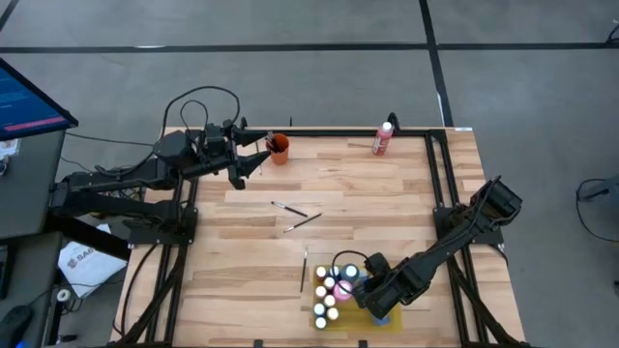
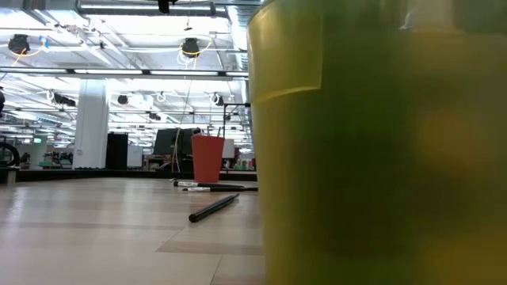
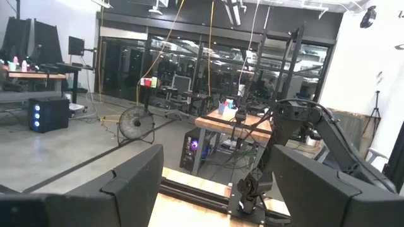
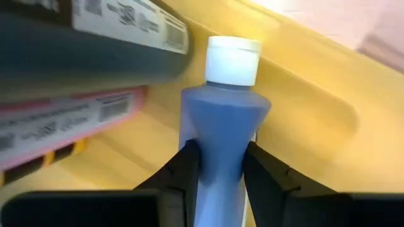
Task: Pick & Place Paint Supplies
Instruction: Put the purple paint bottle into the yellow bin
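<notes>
The right gripper (image 4: 218, 167) is low over the yellow tray (image 4: 315, 120) at the near edge of the table (image 1: 387, 193). Its two dark fingers (image 4: 180, 173) press on both sides of a blue bottle (image 4: 221, 132), so it has hold of it. The bottle has a white cap (image 4: 233, 60) and points away from the gripper, along the tray floor.

Other bottles crowd in close. A dark one (image 4: 82, 44) and a pink one (image 4: 69, 126) lie right beside the blue bottle, with their labels showing. The tray wall rises just past the cap. From above, the right gripper (image 1: 372, 290) sits at the right side of a bunch of white caps (image 1: 331, 295) packed in the tray (image 1: 363, 317).

Three thin brushes are on the bare wood. Two brushes (image 1: 295, 215) lie close together near the middle of the table. One brush (image 1: 304, 269) lies just left of the tray.

A red bottle (image 1: 383, 138) is at the far edge, well apart from the tray. An orange cup (image 1: 280, 149) stands at the far edge too.

The left gripper (image 1: 259, 153) hangs in the air just beside the cup. Its fingers (image 3: 126, 186) are spread wide and hold nothing.
</notes>
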`<action>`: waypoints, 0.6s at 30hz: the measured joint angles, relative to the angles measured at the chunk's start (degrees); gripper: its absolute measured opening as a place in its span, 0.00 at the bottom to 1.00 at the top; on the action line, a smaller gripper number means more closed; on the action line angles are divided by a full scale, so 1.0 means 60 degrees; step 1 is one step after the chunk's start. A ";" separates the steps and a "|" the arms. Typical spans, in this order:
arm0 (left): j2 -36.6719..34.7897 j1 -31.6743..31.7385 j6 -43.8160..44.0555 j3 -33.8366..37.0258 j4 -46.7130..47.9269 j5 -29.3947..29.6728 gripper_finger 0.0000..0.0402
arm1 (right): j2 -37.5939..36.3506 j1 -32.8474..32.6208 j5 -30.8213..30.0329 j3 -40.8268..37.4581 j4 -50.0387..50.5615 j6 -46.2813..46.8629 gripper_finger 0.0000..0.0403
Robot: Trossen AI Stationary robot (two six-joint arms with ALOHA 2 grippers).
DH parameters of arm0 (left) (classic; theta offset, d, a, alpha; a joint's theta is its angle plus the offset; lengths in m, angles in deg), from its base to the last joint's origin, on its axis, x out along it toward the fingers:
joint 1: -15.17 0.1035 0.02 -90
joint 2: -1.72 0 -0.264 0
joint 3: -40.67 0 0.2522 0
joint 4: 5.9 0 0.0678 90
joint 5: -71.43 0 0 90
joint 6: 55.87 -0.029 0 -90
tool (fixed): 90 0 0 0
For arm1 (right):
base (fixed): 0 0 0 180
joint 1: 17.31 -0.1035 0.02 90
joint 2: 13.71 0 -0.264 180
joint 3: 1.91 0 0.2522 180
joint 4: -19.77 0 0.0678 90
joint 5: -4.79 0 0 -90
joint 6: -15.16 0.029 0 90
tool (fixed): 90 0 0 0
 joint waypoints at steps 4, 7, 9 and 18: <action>0.0000 0.0001 -0.0004 0.0000 -0.0004 0.0006 0.71 | 0.0053 -0.0067 -0.0138 0.0473 0.0957 -0.0115 0.23; 0.0000 0.0001 -0.0004 0.0000 -0.0011 0.0009 0.71 | 0.0086 -0.0212 -0.0535 0.0720 0.1618 -0.0206 0.23; 0.0000 0.0001 -0.0004 0.0000 -0.0022 0.0020 0.71 | 0.0076 -0.0342 -0.0827 0.0870 0.1785 -0.0082 0.23; -0.0004 0.0001 -0.0004 0.0000 -0.0069 0.0042 0.71 | 0.0035 -0.1024 -0.2387 0.1318 0.2333 0.0901 0.17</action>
